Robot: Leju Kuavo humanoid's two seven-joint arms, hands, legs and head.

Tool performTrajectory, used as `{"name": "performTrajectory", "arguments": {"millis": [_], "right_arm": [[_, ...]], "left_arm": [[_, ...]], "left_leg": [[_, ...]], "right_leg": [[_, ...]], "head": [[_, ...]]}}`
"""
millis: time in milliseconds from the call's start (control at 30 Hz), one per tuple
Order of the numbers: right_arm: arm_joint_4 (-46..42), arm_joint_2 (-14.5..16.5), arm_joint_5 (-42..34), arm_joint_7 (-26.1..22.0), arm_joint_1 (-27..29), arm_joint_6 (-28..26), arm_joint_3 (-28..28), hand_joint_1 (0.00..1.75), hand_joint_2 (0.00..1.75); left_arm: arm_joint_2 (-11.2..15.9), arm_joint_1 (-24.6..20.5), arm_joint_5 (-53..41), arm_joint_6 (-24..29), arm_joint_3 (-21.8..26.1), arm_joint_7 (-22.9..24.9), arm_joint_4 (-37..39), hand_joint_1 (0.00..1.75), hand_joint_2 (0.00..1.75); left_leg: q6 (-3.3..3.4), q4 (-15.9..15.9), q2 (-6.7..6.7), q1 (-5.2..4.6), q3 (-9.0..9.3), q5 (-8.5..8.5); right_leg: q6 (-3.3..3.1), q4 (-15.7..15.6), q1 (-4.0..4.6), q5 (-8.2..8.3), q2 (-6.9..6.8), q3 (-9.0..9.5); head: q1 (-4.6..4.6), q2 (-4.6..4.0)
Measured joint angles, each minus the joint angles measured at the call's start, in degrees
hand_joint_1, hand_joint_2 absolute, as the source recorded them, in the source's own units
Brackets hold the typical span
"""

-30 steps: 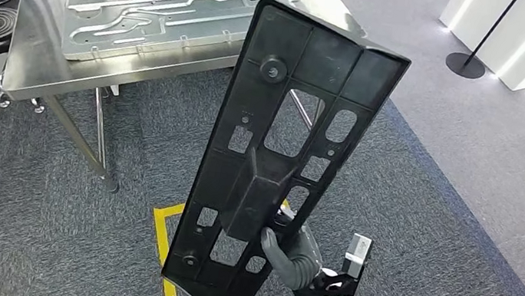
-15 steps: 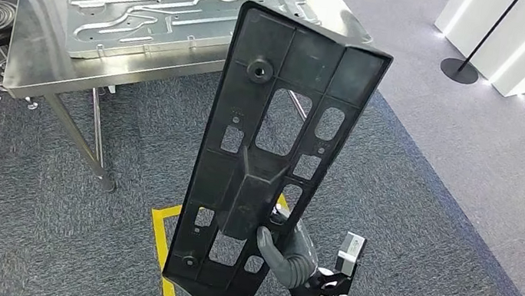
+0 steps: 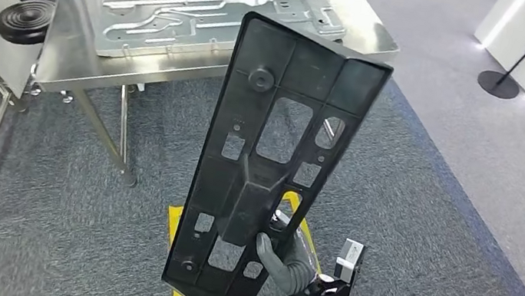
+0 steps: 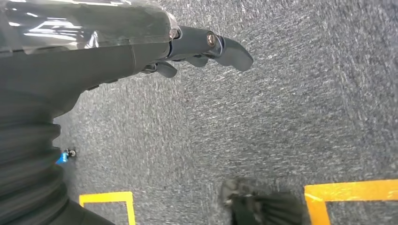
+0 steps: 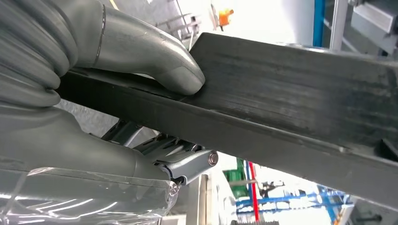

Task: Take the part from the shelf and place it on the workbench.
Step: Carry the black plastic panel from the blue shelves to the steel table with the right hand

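Grey carpet, steel workbench [image 3: 62, 66] far left. Right hand [image 3: 288, 260] gripping black part [image 3: 272, 165]; left hand [image 4: 202, 47] empty, fingers loose. Carrying step; next, probably closing on bench.

The part [image 3: 272, 165] is seen to be matt black plastic, moulded with ribs and cut-outs; in the right wrist view its edge [image 5: 291, 103] is shown faintly streaked and scuffed. It is held by the right hand [image 3: 289, 258], whose thumb [image 5: 155, 61] is covered in smooth, slightly glossy grey rubber-like skin, with a ribbed grey cover behind it. Clear, crinkled film is wrapped over the wrist of the left hand [image 4: 197, 47], whose fingers are dark and smooth. The tabletop [image 3: 71, 51] is made of brushed, reflective steel. A stamped sheet-metal panel [image 3: 216, 14] of dull silver lies on it. The floor [image 3: 44, 187] is covered by rough grey carpet, marked with glossy yellow tape [image 4: 347, 190].
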Motion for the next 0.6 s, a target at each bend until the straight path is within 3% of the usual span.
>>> {"name": "performTrajectory", "arguments": {"millis": [33,67,100,167,233,267,400,467,533,567,600], "right_arm": [[-0.02,-0.01,-0.07,-0.01,0.02,0.03,0.01,1.75,1.75],[-0.01,-0.01,-0.14,-0.03,0.02,0.07,0.01,1.75,1.75],[0.02,-0.01,-0.21,-0.07,0.00,0.10,0.02,1.75,1.75],[0.07,-0.01,-0.23,-0.21,-0.11,0.11,0.09,1.75,1.75],[0.08,-0.01,-0.22,-0.35,-0.28,0.09,0.17,1.75,1.75],[0.08,-0.01,-0.22,-0.40,-0.35,0.08,0.19,1.75,1.75],[-0.04,-0.01,-0.22,-0.46,-0.42,0.07,0.20,1.75,1.75],[-0.19,-0.03,-0.24,-0.48,-0.40,0.07,0.20,1.75,1.75],[-0.21,-0.08,-0.26,-0.48,-0.22,0.06,0.20,1.75,1.75],[-0.20,-0.11,-0.26,-0.48,-0.11,0.05,0.20,1.75,1.75],[-0.20,-0.15,-0.26,-0.48,-0.03,0.05,0.20,1.75,1.75]], "left_arm": [[0.05,-0.03,0.02,0.01,-0.02,0.03,0.00,0.00,1.75],[0.13,0.00,0.05,0.01,-0.03,0.11,0.00,0.00,1.75],[0.23,0.06,0.11,0.04,-0.02,0.25,0.00,0.00,1.75],[0.42,0.10,0.19,0.20,-0.01,0.72,0.00,0.00,1.75],[0.54,0.04,0.17,0.43,-0.01,1.23,0.00,0.00,1.75],[0.58,0.04,0.15,0.54,-0.02,1.45,0.00,0.00,1.75],[0.62,0.15,0.02,0.77,0.01,2.01,0.00,0.00,1.75],[0.70,0.05,0.00,0.80,0.01,2.11,0.00,0.00,1.75],[0.79,0.03,0.01,0.83,0.01,2.09,0.00,0.00,1.75],[0.79,0.06,0.01,0.83,0.01,2.02,0.00,0.00,1.75],[0.80,0.06,0.00,0.83,0.01,1.91,0.00,0.00,1.75]], "left_leg": [[-0.17,3.39,0.18,0.03,-1.63,-1.24],[-0.30,5.10,0.27,0.05,-2.45,-1.44],[-0.38,4.60,0.32,0.08,-2.17,-0.50],[-0.28,-2.89,0.52,0.12,1.58,3.66],[0.21,-10.01,0.76,-0.11,5.14,6.04],[0.53,-11.39,0.80,-0.25,5.79,6.19],[1.92,-11.79,0.55,-0.27,5.91,6.28],[2.49,-12.02,0.51,-0.07,6.03,6.45],[2.69,-12.01,0.46,-0.14,5.99,6.43],[2.71,-11.99,0.40,-0.18,6.00,6.40],[2.71,-11.98,0.32,-0.22,6.06,6.37]], "right_leg": [[-0.04,0.03,0.04,-0.06,-0.36,0.00],[-0.03,0.08,0.06,-0.13,-0.61,0.02],[0.03,0.15,0.05,-0.20,-0.74,0.06],[0.35,0.45,0.02,-0.49,-0.84,0.22],[0.89,0.99,0.24,-0.88,-0.86,0.19],[1.17,1.17,0.35,-0.99,-0.87,0.11],[2.38,2.09,0.17,-1.76,-0.87,-0.19],[2.95,7.46,-0.05,-4.84,-0.69,-2.60],[3.24,15.64,-0.14,-8.20,-0.59,-6.75],[3.26,18.05,-0.14,-8.57,-0.58,-8.12],[3.17,18.12,-0.13,-7.72,-0.56,-8.40]], "head": [[0.00,0.00],[0.00,0.00],[0.00,0.00],[0.00,0.00],[0.00,0.00],[0.00,0.00],[0.01,0.00],[0.02,0.00],[0.02,0.00],[0.02,0.00],[0.02,0.00]]}}
